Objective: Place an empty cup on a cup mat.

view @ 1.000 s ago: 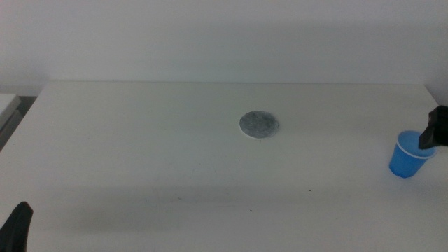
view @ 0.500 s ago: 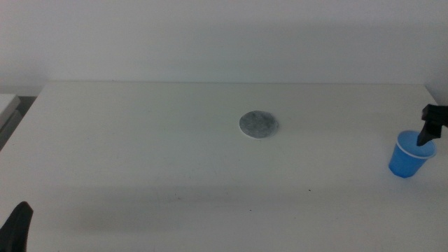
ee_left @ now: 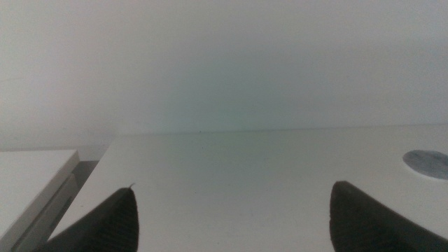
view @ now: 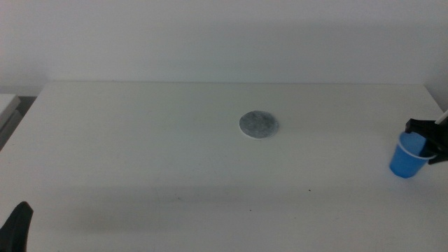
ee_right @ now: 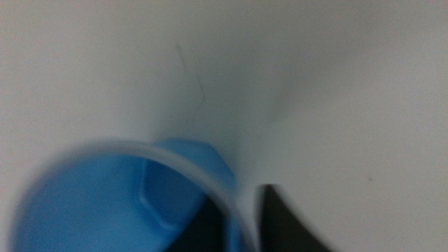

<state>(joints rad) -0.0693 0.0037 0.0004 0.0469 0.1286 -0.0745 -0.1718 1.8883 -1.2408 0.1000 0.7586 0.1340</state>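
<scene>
The blue cup (view: 404, 159) stands upright on the table near its right edge. My right gripper (view: 427, 142) is at the cup's rim. In the right wrist view the cup (ee_right: 91, 203) fills the lower part. One dark jaw is inside it and the other just outside, close on either side of the wall, and the gripper is still closing on the wall. The grey cup mat (view: 259, 124) lies bare at the table's middle, well left of the cup; it also shows in the left wrist view (ee_left: 428, 162). My left gripper (view: 17, 227) waits open at the front left corner.
The white table (view: 140, 154) ends just right of the cup. A pale ledge (view: 7, 105) lies beyond the table's left edge. A plain wall stands behind.
My right gripper has come down from above the cup to its rim and its jaws now straddle the wall. The cup, the mat and the left arm have not moved.
</scene>
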